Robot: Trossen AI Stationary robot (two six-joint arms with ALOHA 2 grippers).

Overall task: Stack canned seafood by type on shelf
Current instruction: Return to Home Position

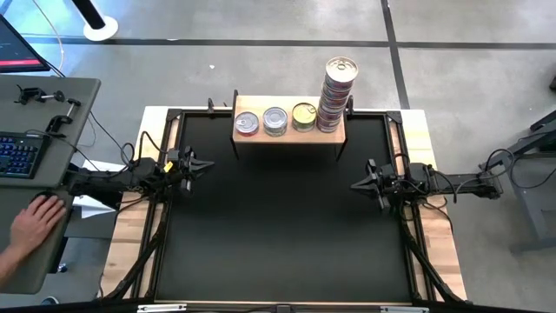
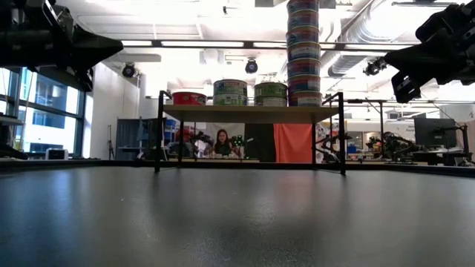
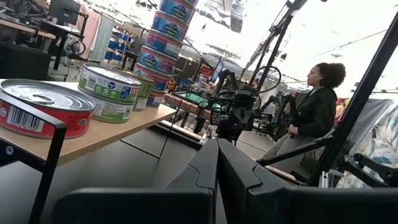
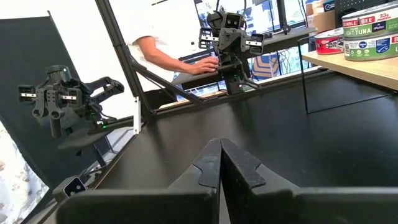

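Observation:
The pale wood shelf stands at the table's far edge on thin dark legs. On it sit a red-labelled tin, a short stack with a silver top, a gold-topped stack and a tall stack of several tins. In the low view the tall stack rises out of frame. My left gripper hovers at the table's left edge, shut. My right gripper hovers at the right edge, shut. Both are away from the tins.
The black tabletop spreads between the arms. A person's hand rests on a side desk left of the table, near a keyboard. Another person sits in the room beyond.

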